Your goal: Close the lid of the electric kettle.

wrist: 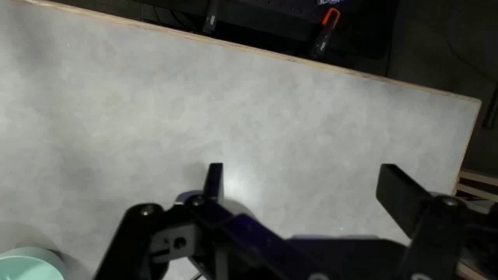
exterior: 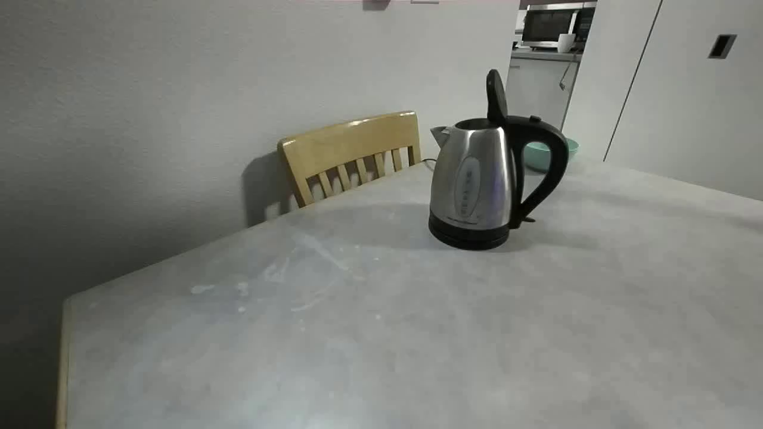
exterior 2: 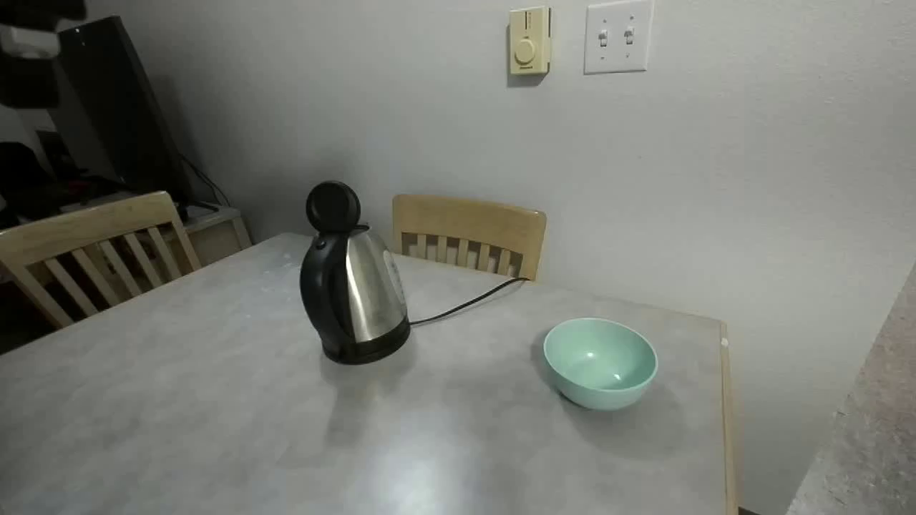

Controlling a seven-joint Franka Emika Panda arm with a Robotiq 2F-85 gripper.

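Silver and black, the electric kettle [exterior: 484, 179] stands on the table [exterior: 381, 333], its lid [exterior 2: 333, 207] standing up, so all the closing is left, and over the table the wide-apart gripper [wrist: 301, 167] holds nothing.

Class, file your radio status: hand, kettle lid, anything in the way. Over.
Hand open, empty. Kettle lid raised, not yet closed. Mint bowl stands apart from the kettle, probably not in the way.

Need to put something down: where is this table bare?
The table has a wide free patch between the kettle and the left corner in an exterior view. Another lies between kettle and bowl. Crowded: behind that gap, where the cord runs to the edge by a chair.
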